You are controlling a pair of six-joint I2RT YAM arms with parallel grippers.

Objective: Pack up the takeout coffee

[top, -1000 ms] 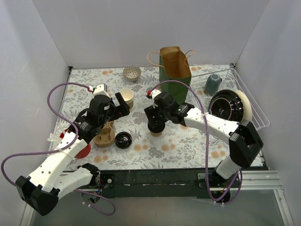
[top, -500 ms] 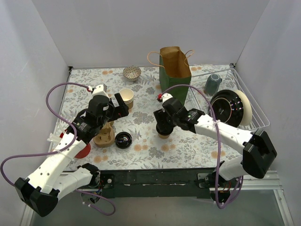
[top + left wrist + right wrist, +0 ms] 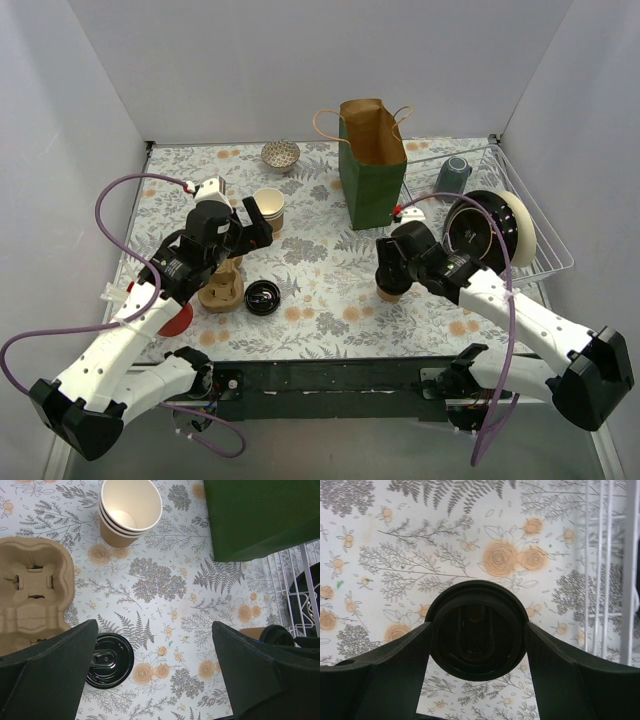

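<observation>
Spare lid [image 3: 263, 297] lies beside cup carrier [image 3: 222, 290].

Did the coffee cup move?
Yes. The coffee cup, held by the right gripper, moved right, from left of the green bag to just below it.

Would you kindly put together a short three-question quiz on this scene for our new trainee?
1. True or false: the right gripper is clamped around the lidded coffee cup.
2. Which sits nearest the loose black lid? A) the cardboard cup carrier B) the green paper bag C) the grey-blue mug
3. Fill in: the stack of empty paper cups stands to the ____ of the bag in the overhead view.

Key: 1 true; 2 A; 3 left. The left gripper is open and holds nothing.
</observation>
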